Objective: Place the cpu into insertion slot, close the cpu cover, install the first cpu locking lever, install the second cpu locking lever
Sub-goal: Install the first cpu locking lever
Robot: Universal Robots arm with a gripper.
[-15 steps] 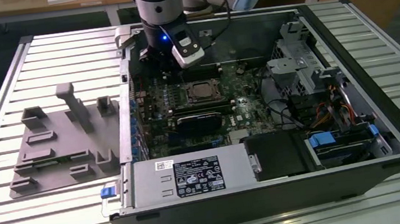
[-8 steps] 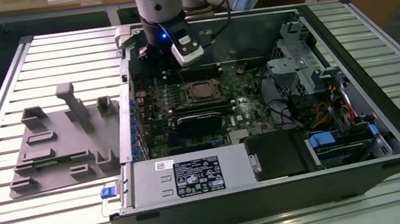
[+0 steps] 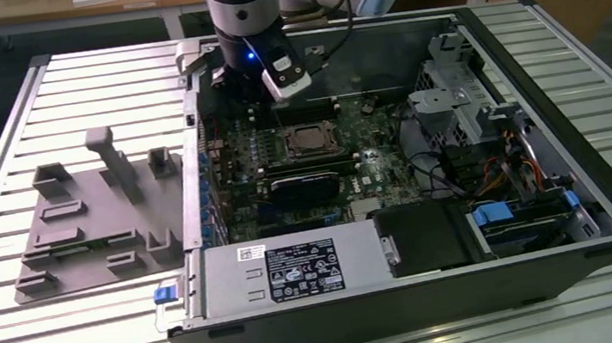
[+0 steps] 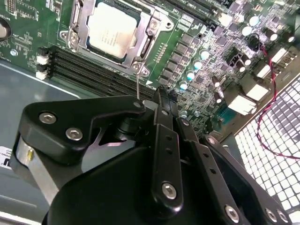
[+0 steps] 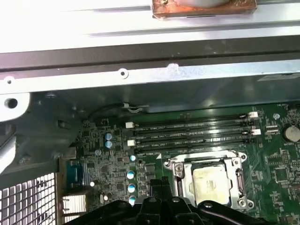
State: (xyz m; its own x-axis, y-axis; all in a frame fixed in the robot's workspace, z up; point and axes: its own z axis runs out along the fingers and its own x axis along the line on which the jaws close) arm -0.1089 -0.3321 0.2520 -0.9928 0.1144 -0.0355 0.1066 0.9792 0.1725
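One cpu (image 4: 112, 30) under one cpu cover (image 4: 151, 29), two banks of memory slots (image 5: 192, 133), a cpu locking lever

The cpu (image 4: 112, 29) has a matt pale metal top, the cpu cover (image 4: 146, 33) is shiny silvery metal.

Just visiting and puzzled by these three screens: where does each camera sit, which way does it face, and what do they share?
Exterior view: off the arm, high up, looking down into the open computer case; the arm reaches in.
Second wrist view: rides the arm, looking past the gripper at the motherboard and cpu.
First wrist view: rides the arm, facing the memory slots and case wall; the gripper edges in.
Shared: all three show the cpu.
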